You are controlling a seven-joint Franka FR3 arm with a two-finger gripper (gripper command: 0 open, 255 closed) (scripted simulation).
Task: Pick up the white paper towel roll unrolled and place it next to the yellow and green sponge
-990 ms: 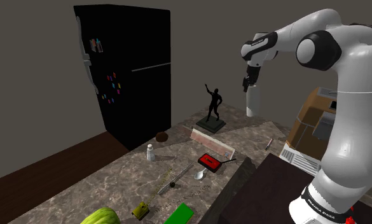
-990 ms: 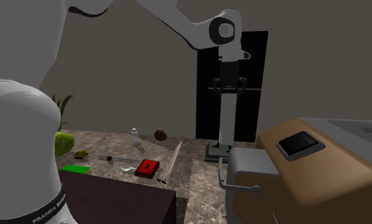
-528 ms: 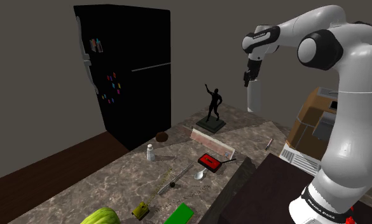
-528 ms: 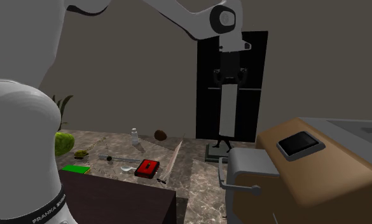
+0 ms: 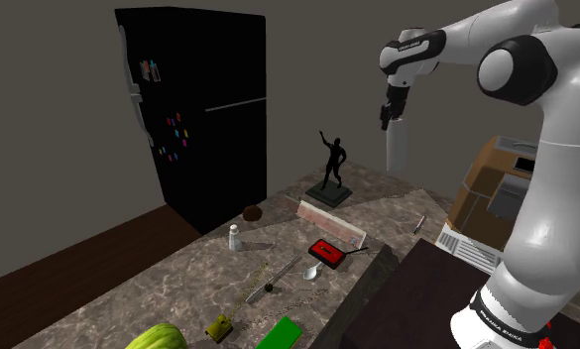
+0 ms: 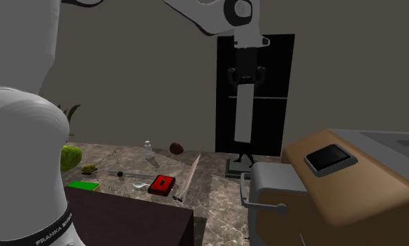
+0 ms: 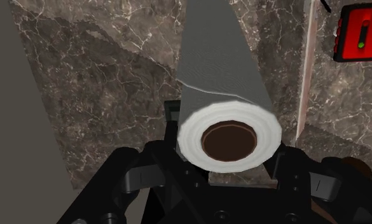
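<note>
My gripper (image 5: 389, 111) (image 6: 246, 74) is shut on the top end of a white paper towel roll (image 5: 397, 151) (image 6: 243, 115). The roll hangs upright, high over the far end of the marble counter (image 5: 188, 288). In the wrist view the roll (image 7: 220, 70) runs away from the gripper (image 7: 224, 156), its brown core facing the camera, clasped between the black fingers (image 7: 172, 130). A flat green sponge (image 5: 280, 333) (image 6: 82, 185) lies at the counter's near edge, far from the roll.
On the counter stand a black figurine (image 5: 331, 167), a long pale board (image 5: 331, 223), a red device (image 5: 326, 252) (image 7: 360, 33), a small shaker (image 5: 234, 237), a spoon (image 5: 311, 270) and a green melon (image 5: 159, 338). A black fridge (image 5: 193, 109) stands behind. A brown appliance (image 6: 335, 189) sits beside the arm.
The arm has raised the held roll higher above the counter and figurine. Nothing on the counter has moved.
</note>
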